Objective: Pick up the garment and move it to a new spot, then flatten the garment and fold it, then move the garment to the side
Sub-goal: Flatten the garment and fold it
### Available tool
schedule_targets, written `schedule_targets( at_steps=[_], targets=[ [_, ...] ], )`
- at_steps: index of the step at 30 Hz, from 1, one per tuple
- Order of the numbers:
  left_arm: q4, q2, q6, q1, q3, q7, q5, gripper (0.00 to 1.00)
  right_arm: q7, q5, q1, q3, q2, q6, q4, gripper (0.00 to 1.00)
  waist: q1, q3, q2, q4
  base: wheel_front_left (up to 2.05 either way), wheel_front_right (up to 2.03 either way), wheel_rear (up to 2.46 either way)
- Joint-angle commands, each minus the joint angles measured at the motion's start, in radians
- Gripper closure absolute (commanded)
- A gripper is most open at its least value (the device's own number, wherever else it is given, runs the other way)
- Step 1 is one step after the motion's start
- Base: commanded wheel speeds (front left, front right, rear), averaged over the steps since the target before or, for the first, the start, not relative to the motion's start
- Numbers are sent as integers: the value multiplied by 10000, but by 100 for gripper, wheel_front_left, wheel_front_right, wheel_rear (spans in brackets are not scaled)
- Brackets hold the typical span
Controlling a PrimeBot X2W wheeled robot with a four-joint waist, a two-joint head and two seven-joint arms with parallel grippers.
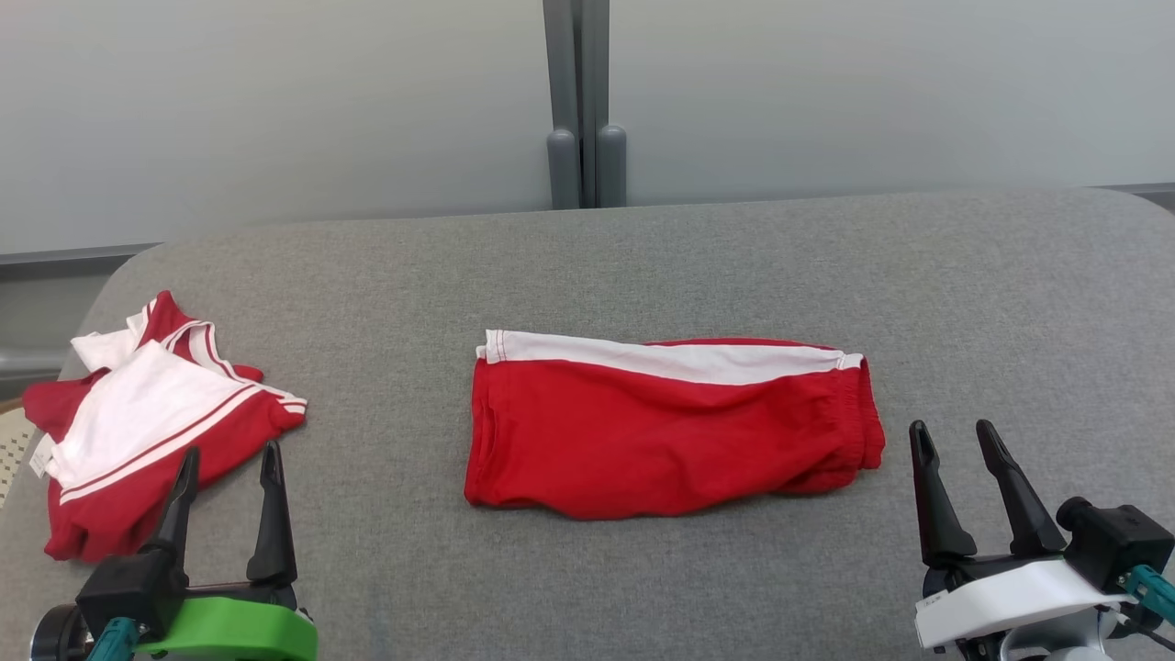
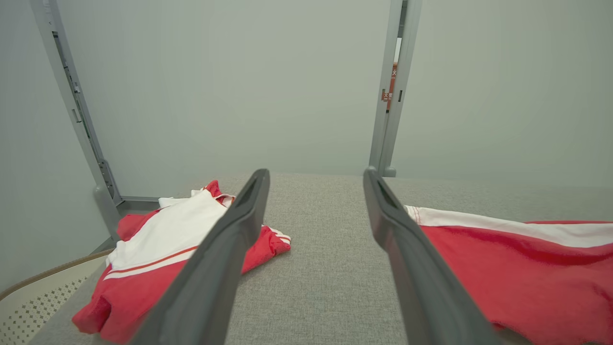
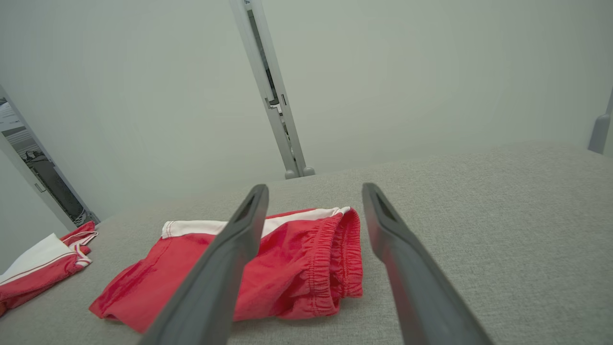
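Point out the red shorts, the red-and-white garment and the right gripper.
red shorts [image 1: 670, 441]: head view, middle of the cloth.
red-and-white garment [image 1: 138, 408]: head view, white panel.
right gripper [image 1: 953, 431]: head view, between its fingertips.

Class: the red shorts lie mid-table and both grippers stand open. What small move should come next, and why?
Probably ease the right gripper toward the elastic waistband end of the red shorts: that end lies nearest it, the shorts rest flat and untouched, and both it and the left gripper stand open, holding nothing.
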Motion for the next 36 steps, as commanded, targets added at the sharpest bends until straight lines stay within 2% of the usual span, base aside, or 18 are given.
schedule_targets(
  at_steps=[1,12,23,30,36],
  targets=[
    [-51,-71,-75,179,110,-4,184,0,41,-110,115,-30,-42,5,-24,0,1,-6,-1,-4,0,0,0],
    [86,-464,-301,398,546,-4,892,0,11,-585,304,-26,40,5,146,0,1,-38,-1,-66,0,0,0],
    [153,-688,-496,359,804,-4,1135,0,-9,-852,191,-96,129,5,375,0,1,21,-1,-72,0,0,0],
    [153,-870,-590,230,927,-4,1187,0,-63,-1219,-770,-115,98,5,909,0,1,150,-1,-20,0,0,0],
    [176,-978,-690,-103,840,-4,1252,0,304,-1627,-2169,-42,-32,5,1965,0,1,444,-1,221,0,0,0]
  ],
)
